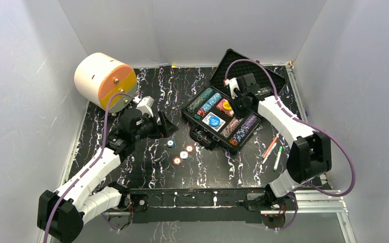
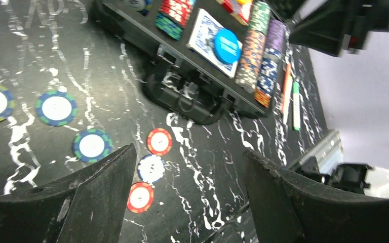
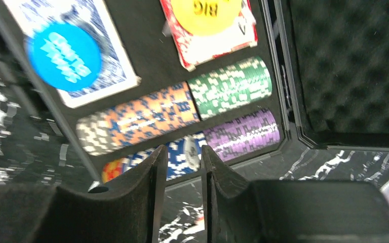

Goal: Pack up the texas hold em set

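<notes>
Lettering "BIG" on a yellow disc reads only from the right wrist. Case lies open on table, right gripper released above its chip rows, and left gripper spread wide over loose chips.

Black desk, white marble veins. Black case, grey foam, green/purple/orange chip rows. Red, white, teal loose chips at its 7 o'clock.

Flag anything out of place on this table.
Six loose poker chips lie scattered on the table in front of the open case: three blue-and-green, two red, one white. The other chips sit in rows inside the case, so these look stray. Nothing appears damaged.
</notes>
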{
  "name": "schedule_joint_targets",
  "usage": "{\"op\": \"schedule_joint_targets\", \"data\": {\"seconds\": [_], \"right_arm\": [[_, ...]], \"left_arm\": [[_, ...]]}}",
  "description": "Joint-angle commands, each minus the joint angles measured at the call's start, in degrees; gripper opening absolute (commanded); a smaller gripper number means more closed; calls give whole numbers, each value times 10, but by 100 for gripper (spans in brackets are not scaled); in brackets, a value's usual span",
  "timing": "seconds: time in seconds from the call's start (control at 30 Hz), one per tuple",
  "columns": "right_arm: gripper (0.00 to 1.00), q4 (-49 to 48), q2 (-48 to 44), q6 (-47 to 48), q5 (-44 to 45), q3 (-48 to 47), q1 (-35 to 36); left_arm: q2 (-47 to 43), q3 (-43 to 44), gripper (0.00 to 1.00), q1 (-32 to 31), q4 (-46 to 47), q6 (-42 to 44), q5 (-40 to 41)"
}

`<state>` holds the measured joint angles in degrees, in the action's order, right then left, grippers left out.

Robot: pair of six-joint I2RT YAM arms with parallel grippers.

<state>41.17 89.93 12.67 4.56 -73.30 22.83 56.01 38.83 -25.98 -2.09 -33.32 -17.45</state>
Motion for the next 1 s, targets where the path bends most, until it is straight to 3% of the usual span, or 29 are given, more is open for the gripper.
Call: {"op": "schedule_joint_targets", "data": {"seconds": [0.0, 0.13, 0.2, 0.37, 0.5, 0.67, 0.77, 0.87, 0.97], "right_arm": [[38, 7, -35, -110, -99, -65, -2], [43, 11, -21, -210, -102, -82, 53], [46, -21, -23, -240, -66, -69, 114], [66, -97, -6, -343, 3, -50, 263], [71, -119, 34, -437, 56, -48, 339], [71, -74, 102, -588, 123, -64, 391], [71, 35, 185, -715, 207, -130, 432], [73, 63, 232, -749, 229, -155, 439], [58, 101, 289, -772, 231, -203, 439]], "left_arm": [[-29, 22, 75, 1, -57, -14, 115], [-50, 28, 75, 1, -117, -40, 232], [-61, 28, 76, 2, -145, -56, 280], [-90, 40, 78, 1, -224, -109, 390], [-121, 55, 81, 1, -276, -138, 465], [-155, 65, 85, 1, -290, -133, 495], [-158, 69, 89, 1, -300, -127, 501], [-157, 65, 91, 1, -303, -124, 504], [-157, 63, 93, 1, -303, -121, 510]]}}
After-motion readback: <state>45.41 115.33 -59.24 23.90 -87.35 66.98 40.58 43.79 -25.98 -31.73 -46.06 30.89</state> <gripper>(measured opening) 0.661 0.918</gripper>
